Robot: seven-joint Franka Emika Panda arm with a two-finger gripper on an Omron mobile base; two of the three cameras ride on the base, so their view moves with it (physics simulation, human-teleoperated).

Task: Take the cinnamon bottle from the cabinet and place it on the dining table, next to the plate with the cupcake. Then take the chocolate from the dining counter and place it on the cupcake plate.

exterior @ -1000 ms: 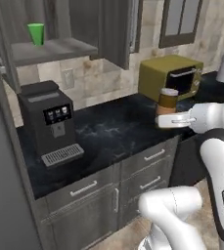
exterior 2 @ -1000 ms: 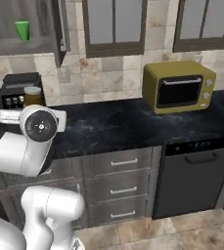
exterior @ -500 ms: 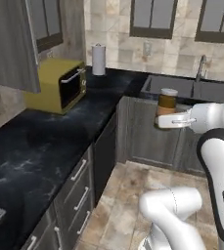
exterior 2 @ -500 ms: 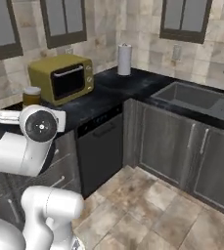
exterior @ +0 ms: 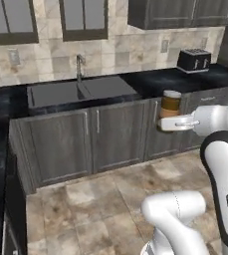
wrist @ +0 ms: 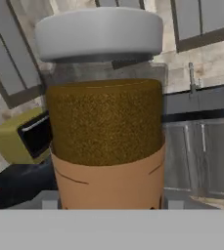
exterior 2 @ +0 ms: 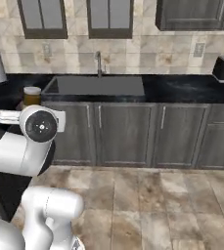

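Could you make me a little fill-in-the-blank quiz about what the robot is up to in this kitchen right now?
1. The gripper holds a bottle with a ____ cap.
2. The bottle stands ____ in the grip, cap on top.
3. A faucet rises behind the ____ set in the dark counter.
4. Far along the counter sits a black ____.

Missing words: white; upright; sink; toaster

Cinnamon bottle (exterior: 171,103) upright, white cap on top, gripped at its base by the gripper (exterior: 169,122) out in front of the dark lower cabinets (exterior: 100,142). Behind: black counter with sink (exterior: 80,91) and faucet (exterior: 78,67); toaster (exterior: 194,60) at far right on the counter. Tiled floor (exterior: 85,199) below.
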